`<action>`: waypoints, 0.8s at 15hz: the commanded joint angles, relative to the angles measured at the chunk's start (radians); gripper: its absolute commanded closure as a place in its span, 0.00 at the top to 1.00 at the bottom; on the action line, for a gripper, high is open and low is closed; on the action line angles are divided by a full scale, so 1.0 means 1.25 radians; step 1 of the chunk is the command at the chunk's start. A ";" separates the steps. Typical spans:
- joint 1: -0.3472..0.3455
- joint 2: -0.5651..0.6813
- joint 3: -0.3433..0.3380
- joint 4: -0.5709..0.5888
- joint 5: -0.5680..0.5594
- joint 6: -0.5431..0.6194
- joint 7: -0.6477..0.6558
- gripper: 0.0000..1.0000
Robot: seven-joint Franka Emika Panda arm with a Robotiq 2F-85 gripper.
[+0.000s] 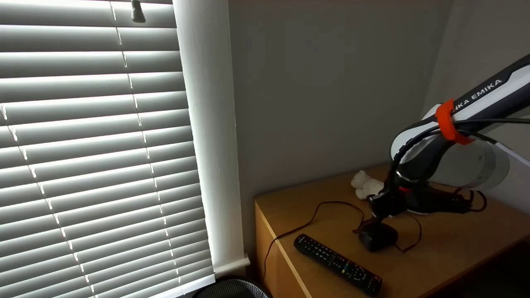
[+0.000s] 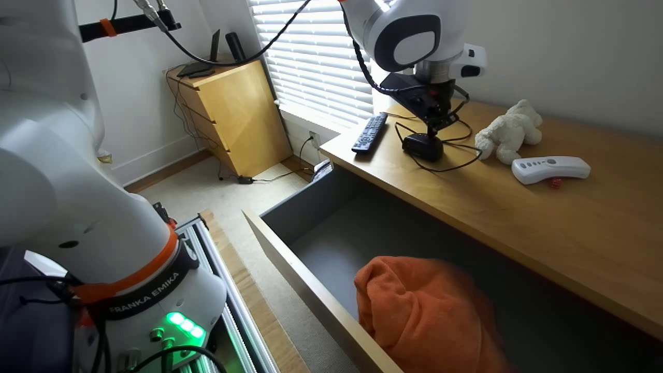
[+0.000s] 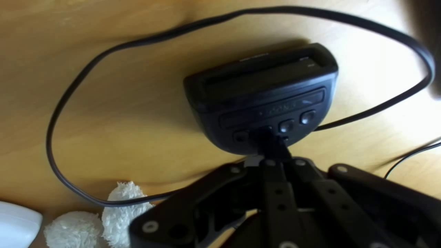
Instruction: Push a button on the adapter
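Note:
The adapter (image 3: 262, 86) is a black box with a rounded, sloping top and a row of buttons; it lies on the wooden dresser top (image 2: 595, 233). It also shows in both exterior views (image 1: 377, 238) (image 2: 420, 147). My gripper (image 3: 267, 137) is shut, its fingertips together, and points down at the adapter's button row. The tips hide the middle of that row. Round buttons (image 3: 286, 126) show to the right of the tips, and another button (image 3: 240, 137) shows to the left. The tips seem to touch the top face, but I cannot tell whether a button is pressed.
A thin black cable (image 3: 55, 137) loops around the adapter. A black remote (image 1: 337, 264) lies nearby. A white plush bear (image 2: 507, 132), a white handset (image 2: 551, 168) and a small red cube (image 2: 556, 183) lie beyond. Below, an open drawer (image 2: 311, 290) holds an orange cloth (image 2: 419, 311).

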 commanded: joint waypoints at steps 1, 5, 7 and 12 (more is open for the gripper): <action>0.002 0.024 -0.011 -0.009 -0.013 0.006 0.020 0.00; 0.012 0.027 -0.022 -0.038 -0.036 0.027 0.020 0.00; 0.016 0.023 -0.024 -0.041 -0.041 0.030 0.020 0.00; 0.004 -0.034 0.001 -0.033 -0.015 0.004 0.011 0.00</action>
